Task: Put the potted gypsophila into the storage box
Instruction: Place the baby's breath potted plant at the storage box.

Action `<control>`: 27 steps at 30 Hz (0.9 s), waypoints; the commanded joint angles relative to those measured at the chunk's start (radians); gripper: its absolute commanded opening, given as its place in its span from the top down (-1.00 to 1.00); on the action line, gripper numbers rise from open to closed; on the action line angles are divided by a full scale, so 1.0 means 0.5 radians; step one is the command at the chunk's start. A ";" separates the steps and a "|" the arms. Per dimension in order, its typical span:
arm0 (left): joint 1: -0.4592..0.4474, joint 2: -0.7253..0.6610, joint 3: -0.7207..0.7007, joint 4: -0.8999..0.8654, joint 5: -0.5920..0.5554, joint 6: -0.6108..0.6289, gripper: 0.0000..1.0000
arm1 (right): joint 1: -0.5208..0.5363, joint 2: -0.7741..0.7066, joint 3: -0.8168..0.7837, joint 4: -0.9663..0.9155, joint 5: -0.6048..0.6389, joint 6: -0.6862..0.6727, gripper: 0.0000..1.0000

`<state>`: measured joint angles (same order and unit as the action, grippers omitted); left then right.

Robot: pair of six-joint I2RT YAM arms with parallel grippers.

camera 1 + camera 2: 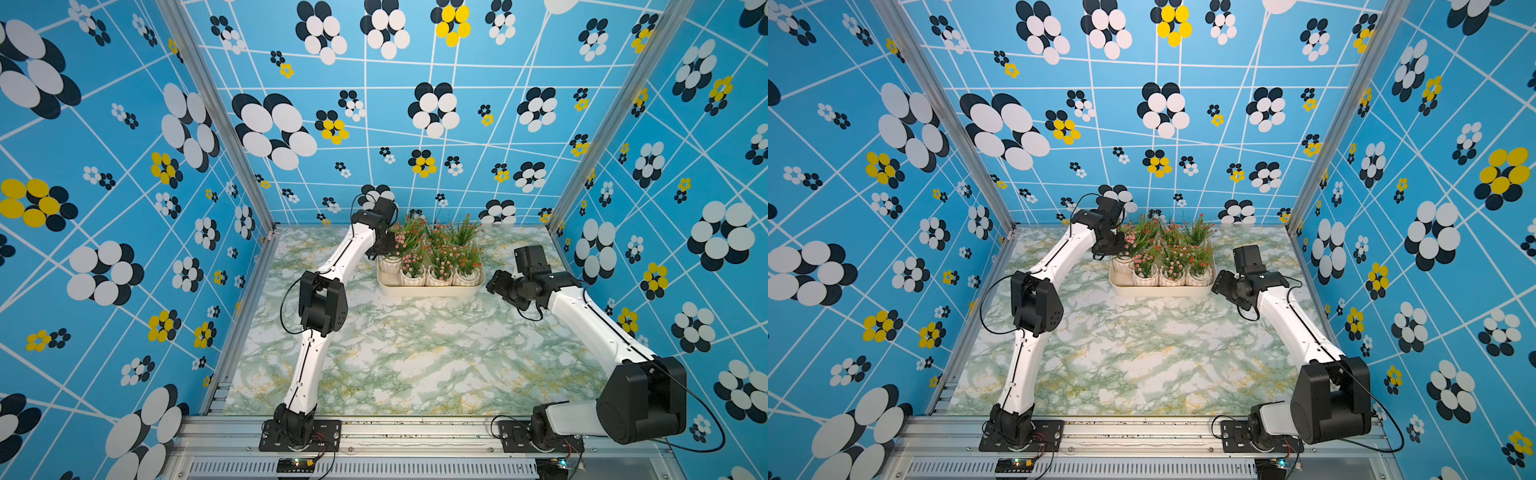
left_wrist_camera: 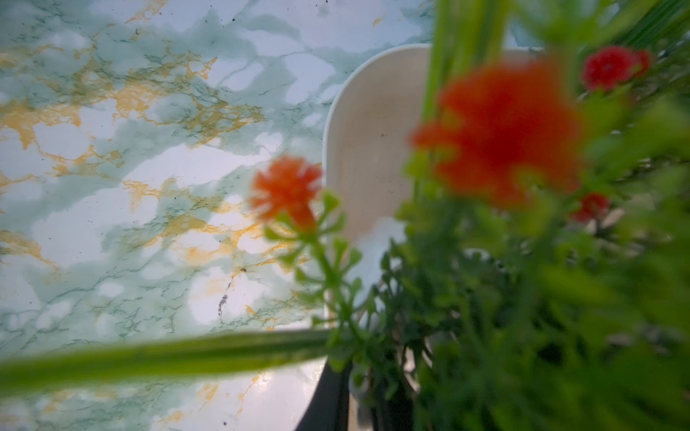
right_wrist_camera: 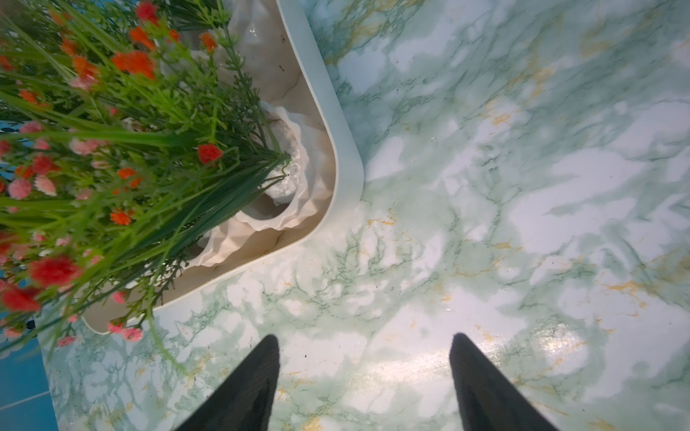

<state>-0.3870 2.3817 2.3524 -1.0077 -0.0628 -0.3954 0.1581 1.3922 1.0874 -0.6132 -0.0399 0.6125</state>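
Observation:
The storage box (image 1: 430, 291) (image 1: 1163, 292) is a cream-white bin at the back middle of the marble table, and several potted gypsophila (image 1: 439, 275) in white ribbed pots stand in it. My left gripper (image 1: 384, 249) (image 1: 1113, 249) hangs over the box's left end, shut on one potted gypsophila (image 1: 390, 266) (image 1: 1122, 266) with pink flowers. In the left wrist view the gripper (image 2: 358, 380) is mostly hidden by blurred stems and red blooms, with the box floor (image 2: 366, 149) beyond. My right gripper (image 1: 494, 284) (image 1: 1219, 286) (image 3: 364, 347) stands open and empty just right of the box rim (image 3: 338, 149).
The marble table (image 1: 415, 357) stretches from the box to the front rail. Patterned blue walls close in the back and both sides. The left arm's elbow (image 1: 322, 303) stands over the table's left part.

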 commanded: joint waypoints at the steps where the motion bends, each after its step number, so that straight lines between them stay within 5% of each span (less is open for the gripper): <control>1: -0.010 -0.023 -0.093 0.122 0.151 -0.012 1.00 | -0.013 0.026 -0.008 0.015 -0.025 -0.016 -0.50; 15: 0.029 -0.094 -0.367 0.284 0.156 -0.064 0.98 | -0.012 0.046 0.002 0.025 -0.045 -0.010 -0.50; 27: 0.100 -0.408 -0.574 0.306 0.066 -0.089 0.23 | -0.013 0.041 0.030 -0.001 -0.027 -0.022 -0.51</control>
<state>-0.3660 2.2734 2.0872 -0.8349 0.0036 -0.4328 0.1581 1.4055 1.0874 -0.6102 -0.0551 0.6125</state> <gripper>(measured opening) 0.366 0.751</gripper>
